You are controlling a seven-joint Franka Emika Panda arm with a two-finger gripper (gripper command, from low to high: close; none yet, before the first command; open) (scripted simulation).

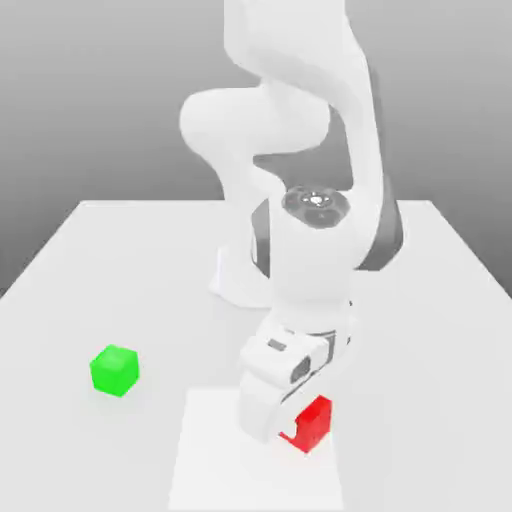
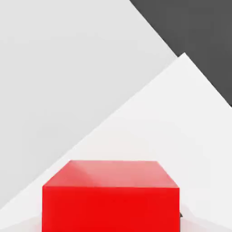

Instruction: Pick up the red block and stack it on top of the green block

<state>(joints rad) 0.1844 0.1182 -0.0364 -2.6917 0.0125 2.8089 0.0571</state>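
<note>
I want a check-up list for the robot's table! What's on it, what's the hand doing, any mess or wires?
Surface: pale table, with a lighter square patch under the hand.
Job's things: red block on the patch at the gripper; green block sits apart, toward the exterior view's left, nothing on top.
Clutter: nothing seen.
Grippers: gripper down at table level, shut on the red block.
Cables: nothing seen.
Surroundings: plain grey backdrop; white robot base on the table.
</note>
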